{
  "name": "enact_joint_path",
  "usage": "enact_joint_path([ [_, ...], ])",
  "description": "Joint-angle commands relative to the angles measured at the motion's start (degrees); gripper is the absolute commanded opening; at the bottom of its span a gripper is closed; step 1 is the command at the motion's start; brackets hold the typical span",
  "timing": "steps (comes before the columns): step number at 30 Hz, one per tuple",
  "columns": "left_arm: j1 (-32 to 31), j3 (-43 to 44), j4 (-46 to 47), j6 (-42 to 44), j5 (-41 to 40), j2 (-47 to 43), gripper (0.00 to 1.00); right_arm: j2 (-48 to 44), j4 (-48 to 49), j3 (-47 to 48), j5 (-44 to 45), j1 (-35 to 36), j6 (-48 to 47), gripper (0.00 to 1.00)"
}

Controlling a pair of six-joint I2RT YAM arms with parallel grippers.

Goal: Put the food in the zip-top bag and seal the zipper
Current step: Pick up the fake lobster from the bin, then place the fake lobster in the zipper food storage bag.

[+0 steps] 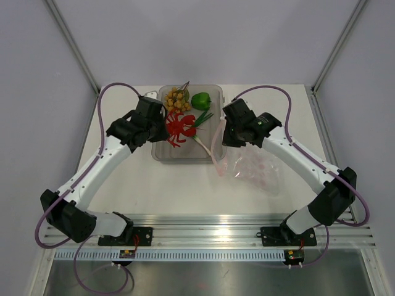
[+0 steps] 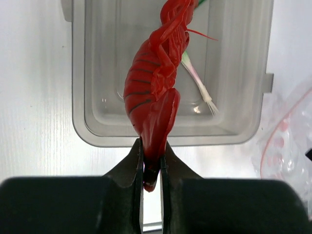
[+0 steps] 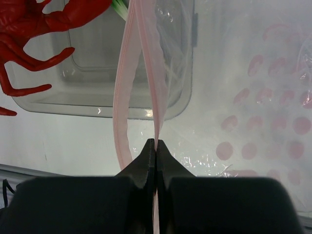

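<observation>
Overhead, the left pincer [image 2: 152, 146] and right pincer [image 3: 155, 144] face each other across a clear grey tray [image 1: 185, 159]. Bare white table lies open behind both pincers, back toward the arm bases. The tray's near rim runs just beyond the left fingertips, with clear tabletop to their left.

The left pincer is clenched on the tail tip of the red lobster [image 2: 151, 83]. Its long axis runs straight ahead of the fingers, leaning slightly right. The tail is nearest the pincer and the head and claws are farthest, out over the tray. Thin green stalks [image 2: 197, 83] lie in the tray just right of the lobster's body. Farther ahead sit a green bell pepper [image 1: 200, 100] and a cluster of yellow balls [image 1: 176, 98].

The right pincer is pinched shut on one side of the zipper [image 3: 122, 97]. That strip runs directly away from the fingertips, while the other side bows off to their left, leaving a narrow gap. The crinkly zip-top bag [image 3: 253, 97] spreads on the table to the pincer's right.
</observation>
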Motion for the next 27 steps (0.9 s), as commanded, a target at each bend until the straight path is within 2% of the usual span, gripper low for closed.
enact_joint_path([
  [1,0.01,5.56,-0.52,7.06,7.25,-1.89,0.00,-2.80,1.21,-0.44,0.43,-0.18,-0.60,0.00],
  [7,0.18,13.29,-8.95,12.26,10.69,-4.35,0.00,-1.84,1.74,-0.35,1.05,-0.27,-1.92,0.00],
  [10,0.45,17.84,-11.77,11.65,14.90,-4.09,0.00,-0.96,2.00,0.17,1.49,-0.18,-2.36,0.00],
  [17,1.41,26.29,-21.42,11.82,17.81,-1.81,0.00,0.36,1.04,1.49,5.69,-0.18,-2.71,0.00],
  [20,2.64,27.45,-25.04,12.70,20.62,-1.36,0.00,0.89,0.77,1.32,8.42,-0.18,-3.41,0.00],
  [27,3.44,24.37,-22.76,11.04,27.65,-4.97,0.00,3.79,0.86,1.93,11.59,-0.27,-5.78,0.00],
])
